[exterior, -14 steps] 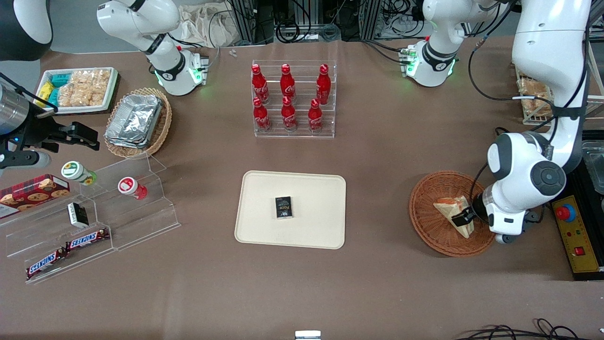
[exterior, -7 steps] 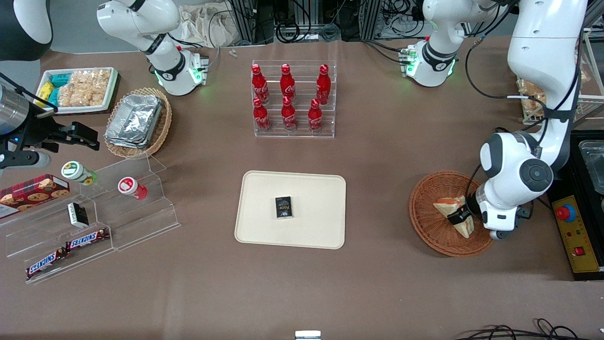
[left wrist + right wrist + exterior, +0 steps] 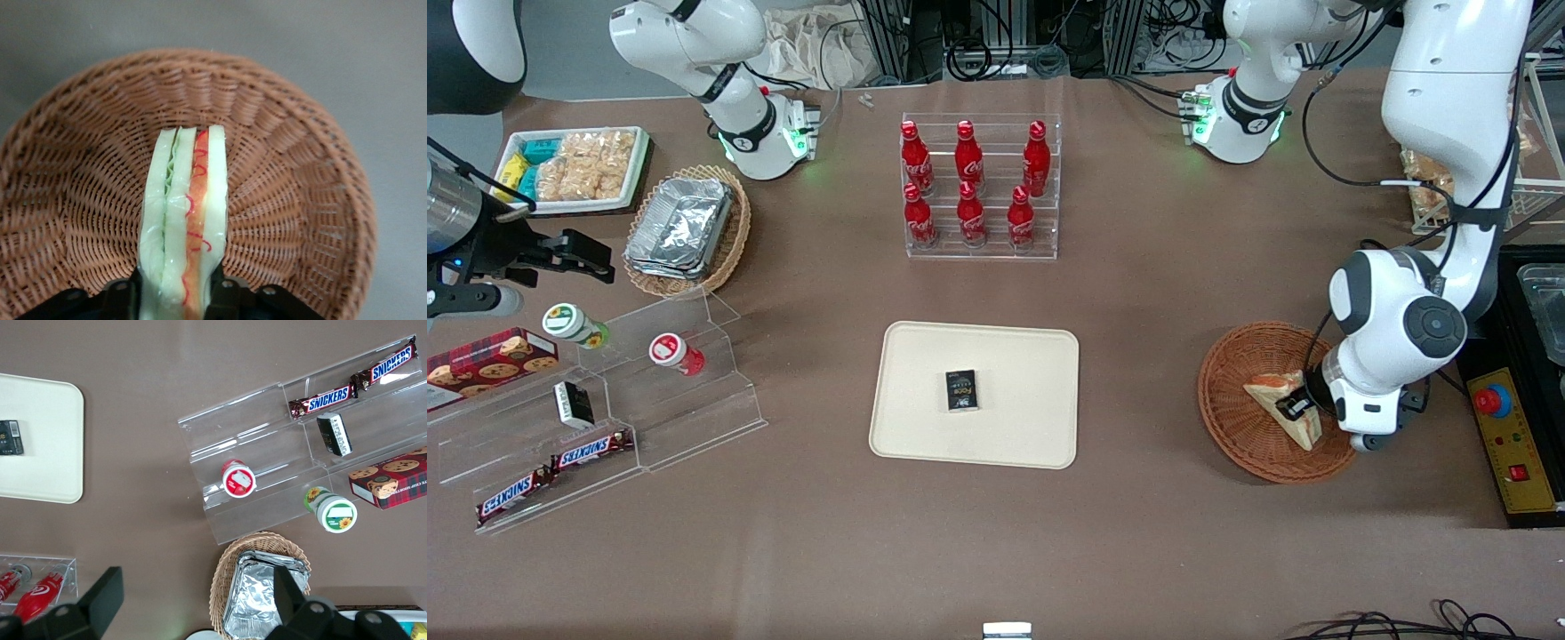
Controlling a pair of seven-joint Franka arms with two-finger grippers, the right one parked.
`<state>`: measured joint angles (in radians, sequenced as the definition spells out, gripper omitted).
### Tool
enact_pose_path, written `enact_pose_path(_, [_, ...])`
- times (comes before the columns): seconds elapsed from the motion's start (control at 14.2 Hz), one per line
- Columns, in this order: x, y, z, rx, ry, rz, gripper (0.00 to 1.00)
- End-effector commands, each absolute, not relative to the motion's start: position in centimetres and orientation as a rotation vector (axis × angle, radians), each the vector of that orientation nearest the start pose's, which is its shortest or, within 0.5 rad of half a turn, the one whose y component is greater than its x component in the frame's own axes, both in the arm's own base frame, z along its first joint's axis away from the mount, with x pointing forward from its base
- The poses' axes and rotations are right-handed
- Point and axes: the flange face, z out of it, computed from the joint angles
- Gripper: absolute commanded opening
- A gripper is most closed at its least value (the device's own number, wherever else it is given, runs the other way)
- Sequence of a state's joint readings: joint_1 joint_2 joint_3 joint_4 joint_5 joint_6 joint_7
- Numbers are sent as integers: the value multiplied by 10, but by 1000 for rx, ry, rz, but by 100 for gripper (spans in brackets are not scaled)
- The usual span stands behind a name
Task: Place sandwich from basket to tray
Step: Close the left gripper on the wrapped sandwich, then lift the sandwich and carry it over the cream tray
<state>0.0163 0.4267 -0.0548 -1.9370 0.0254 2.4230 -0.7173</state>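
Pale bread wedge of sandwich [image 3: 185,220], red and green filling upward, pinched by tool [image 3: 177,293] over basket [image 3: 80,167].

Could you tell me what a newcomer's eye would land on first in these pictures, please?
Probably the left arm's hand clamped on the sandwich inside the reddish wicker basket at the working arm's end of the table. Next, the six red bottles in their clear rack, farther from the camera than the cream tray.
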Motion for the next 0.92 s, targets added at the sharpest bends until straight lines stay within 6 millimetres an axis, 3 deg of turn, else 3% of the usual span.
enact_pose_path(0.0, [636,-28,327,-2996,-986,-79,0])
enact_pose_path(0.14, [652,-42,375,-2994,-956,-25,0])
enact_pose_path(0.28, [662,-77,429,-3013,-877,36,0])
enact_pose_path(0.42, [665,-137,466,-3095,-673,22,0])
enact_pose_path(0.49, [661,-168,474,-3133,-553,4,0])
enact_pose_path(0.64, [645,-225,469,-3168,-394,18,0])
enact_pose_path(0.85, [628,-317,432,-3197,-122,68,0])
